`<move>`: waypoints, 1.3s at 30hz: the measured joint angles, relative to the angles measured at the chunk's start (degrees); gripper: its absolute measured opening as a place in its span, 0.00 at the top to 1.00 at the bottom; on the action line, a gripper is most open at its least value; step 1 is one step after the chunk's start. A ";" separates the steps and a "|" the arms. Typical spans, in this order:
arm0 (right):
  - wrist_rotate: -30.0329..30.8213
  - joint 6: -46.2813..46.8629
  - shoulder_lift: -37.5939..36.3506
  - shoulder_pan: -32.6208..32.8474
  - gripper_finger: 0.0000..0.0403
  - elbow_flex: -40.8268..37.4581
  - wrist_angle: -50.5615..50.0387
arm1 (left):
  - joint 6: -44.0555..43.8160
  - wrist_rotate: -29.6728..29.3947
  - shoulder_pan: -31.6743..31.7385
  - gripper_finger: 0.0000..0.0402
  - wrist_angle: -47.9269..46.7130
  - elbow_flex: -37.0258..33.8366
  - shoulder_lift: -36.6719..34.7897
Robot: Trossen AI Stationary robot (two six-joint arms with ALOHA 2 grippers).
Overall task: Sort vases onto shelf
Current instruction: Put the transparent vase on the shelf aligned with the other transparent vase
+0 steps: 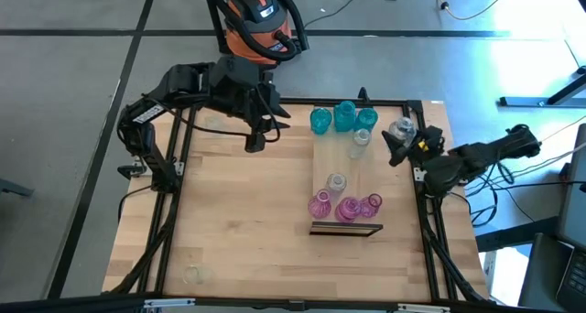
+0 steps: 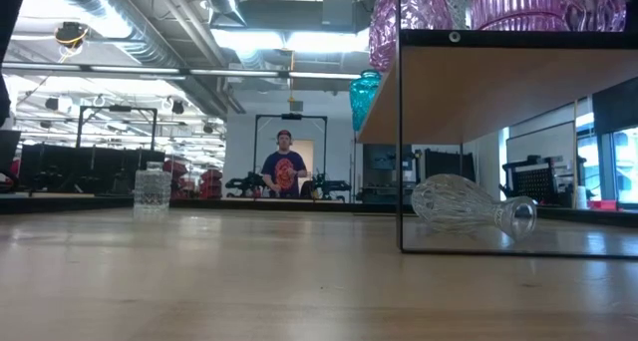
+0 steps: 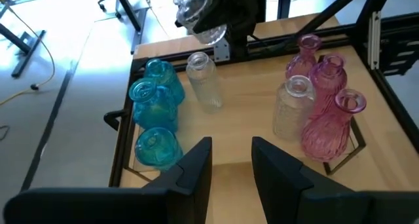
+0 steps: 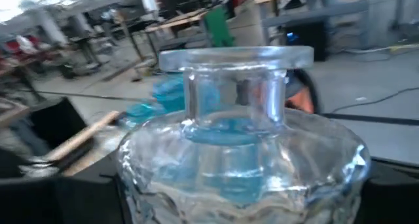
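On the shelf (image 1: 341,162), three teal vases (image 1: 342,117) stand at its twelve o'clock end and three pink vases (image 1: 345,206) at six, with two clear ones between. The right gripper (image 1: 400,141) grasps another clear vase (image 1: 401,128) at two o'clock; the left gripper (image 1: 255,141) hangs empty, fingers parted. More clear vases remain on the table.

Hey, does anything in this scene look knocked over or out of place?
Yes. A clear vase lies on its side on the tabletop under the shelf in the low view, while the vases on the shelf stand upright. The right end effector holds another clear vase beside the shelf.
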 joint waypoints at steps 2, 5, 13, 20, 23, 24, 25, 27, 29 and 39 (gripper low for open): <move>1.33 3.19 -0.01 -0.02 0.27 -1.49 -3.08 | -0.62 -0.02 0.00 0.75 -0.01 0.00 0.00; 2.71 7.54 0.74 -0.02 0.27 -3.69 -6.71 | -1.93 -0.04 0.00 0.75 0.30 0.00 0.00; 1.59 13.51 3.36 -0.04 0.27 -9.01 -8.62 | -4.91 -2.16 0.00 0.75 3.00 0.00 0.00; -0.82 11.78 4.02 -0.02 0.27 -9.86 -6.41 | -5.19 -2.21 -0.01 0.75 5.99 0.00 0.00; -1.84 5.84 4.10 -0.02 0.27 -9.86 -2.23 | -6.11 -2.65 0.00 0.75 7.13 0.00 0.00; -1.87 3.74 4.46 -0.02 0.27 -9.86 -0.55 | -6.19 -2.97 0.00 0.75 7.41 0.00 0.00; -2.03 2.14 4.89 -0.04 0.27 -9.86 0.92 | -6.19 -3.25 -0.01 0.75 7.52 0.00 0.00; -2.47 0.00 5.44 -0.04 0.27 -9.83 1.98 | -6.30 -3.28 -0.02 0.75 8.09 0.00 0.00; -3.28 -0.12 5.83 -0.04 0.27 -9.86 1.90 | -6.47 -3.28 -0.02 0.75 8.13 0.00 0.00; -3.49 -10.25 9.87 -0.22 0.27 -9.83 13.75 | -6.47 -4.32 -0.02 0.75 8.24 0.00 0.00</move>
